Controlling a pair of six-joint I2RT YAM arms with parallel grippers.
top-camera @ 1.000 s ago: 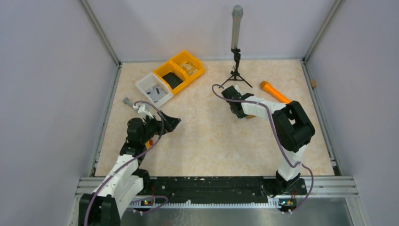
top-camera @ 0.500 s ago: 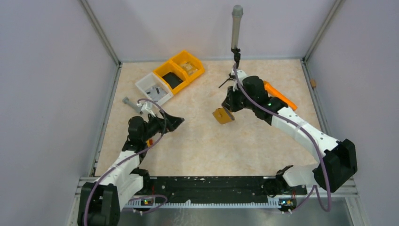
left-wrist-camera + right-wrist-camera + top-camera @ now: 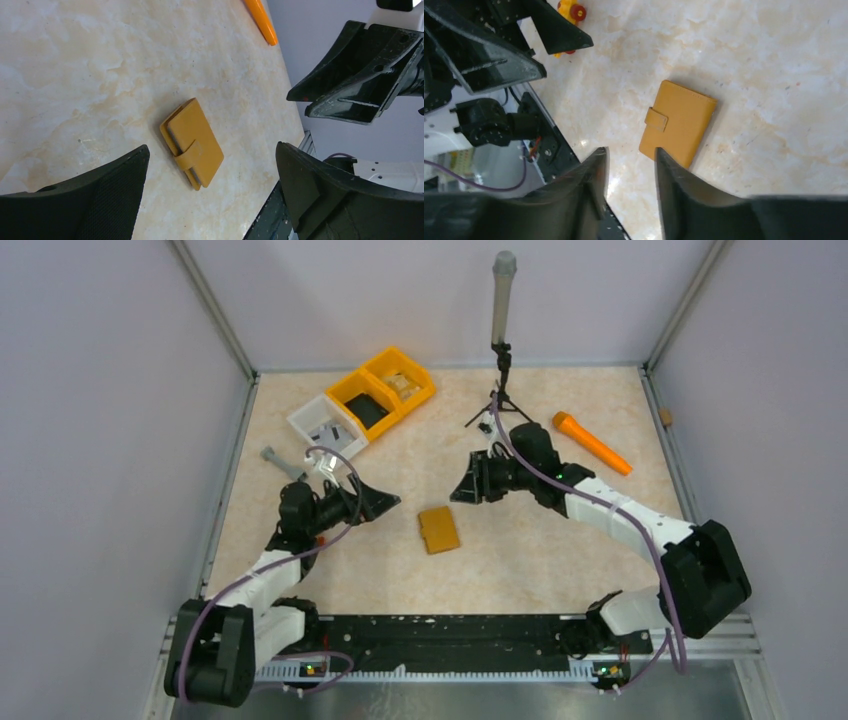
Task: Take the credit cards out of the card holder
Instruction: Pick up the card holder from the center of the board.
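We are holding both arms stretched low toward mid-frame, left pincer point(image 3: 388, 505) gaping, right pincer point(image 3: 462, 492) slightly parted and empty, card holder point(image 3: 439, 529) lying free between them.

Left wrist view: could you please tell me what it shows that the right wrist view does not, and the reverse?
Only the left wrist view shows the orange stick and the right gripper. Only the right wrist view shows the left gripper and a small yellow-and-red object near it. Both show the card holder, shut by its strap, lying flat on the marbled table with neither gripper touching it.
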